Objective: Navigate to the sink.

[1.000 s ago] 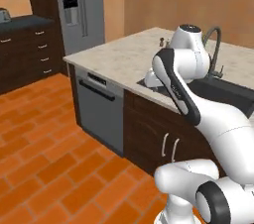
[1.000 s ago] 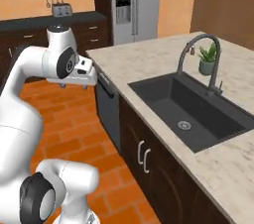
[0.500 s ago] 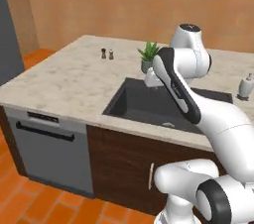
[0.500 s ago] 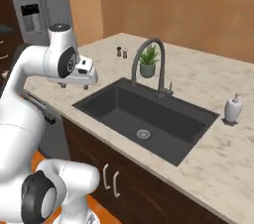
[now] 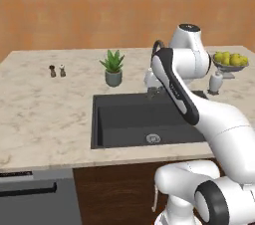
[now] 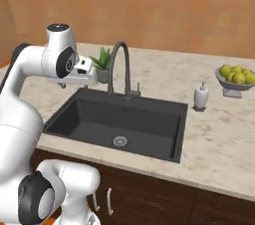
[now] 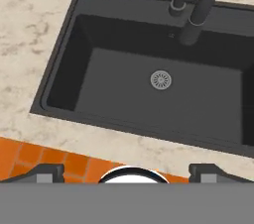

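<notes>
- Two small shakers point(image 5: 56, 70), one dark and one pale, stand together at the far left of the beige marble bench point(image 5: 45, 119).
- One small green plant in a grey pot point(image 5: 113, 68) stands just behind the basin's back rim.
- One large dark grey rectangular sink point(image 6: 119, 124) is set into the bench directly before the robot, with one round silver drain point(image 7: 161, 80) in its floor and one dark curved gooseneck faucet point(image 6: 121, 67) at its back edge.
- The sink looks rigid, heavy and built in; it is judged a place to reach, not a thing to lift, so no hold is called for.
- The claw point(image 7: 130, 172) hangs above the sink's near rim, fingertips well apart, holding nothing.
- One white soap dispenser point(image 6: 200, 96) stands right of the sink.
- One grey bowl of yellow fruit point(image 6: 236, 79) sits at the far right.
</notes>
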{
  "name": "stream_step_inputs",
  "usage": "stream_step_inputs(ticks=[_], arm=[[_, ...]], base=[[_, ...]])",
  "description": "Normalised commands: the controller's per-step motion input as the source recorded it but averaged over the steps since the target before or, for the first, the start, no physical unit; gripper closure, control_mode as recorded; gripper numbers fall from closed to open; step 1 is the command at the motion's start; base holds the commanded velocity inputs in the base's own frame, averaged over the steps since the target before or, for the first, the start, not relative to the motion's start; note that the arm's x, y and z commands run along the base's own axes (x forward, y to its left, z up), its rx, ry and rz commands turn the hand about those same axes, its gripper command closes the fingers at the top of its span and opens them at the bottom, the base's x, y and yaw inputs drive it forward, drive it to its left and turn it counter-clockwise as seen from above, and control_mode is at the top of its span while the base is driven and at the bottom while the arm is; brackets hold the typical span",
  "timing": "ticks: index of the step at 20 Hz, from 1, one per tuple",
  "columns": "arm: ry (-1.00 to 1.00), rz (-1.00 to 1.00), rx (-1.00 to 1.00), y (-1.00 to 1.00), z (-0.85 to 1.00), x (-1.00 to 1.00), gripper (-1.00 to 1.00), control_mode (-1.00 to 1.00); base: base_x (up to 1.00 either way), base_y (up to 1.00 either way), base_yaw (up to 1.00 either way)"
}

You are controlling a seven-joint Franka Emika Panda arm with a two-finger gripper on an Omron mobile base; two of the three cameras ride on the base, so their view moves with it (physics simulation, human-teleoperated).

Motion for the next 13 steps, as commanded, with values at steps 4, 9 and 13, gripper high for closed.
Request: stream_step_inputs(ticks=[4,9,13], arm=[[0.00,0.00,0.00,0.00,0.00,0.00,-1.00,1.00],[0.00,0.00,0.00,0.00,0.00,0.00,-1.00,1.00],[0.00,0.00,0.00,0.00,0.00,0.00,-1.00,1.00]], base=[[0.52,0.24,-0.35],[0.48,0.27,-0.12],[0.50,0.04,0.00]])
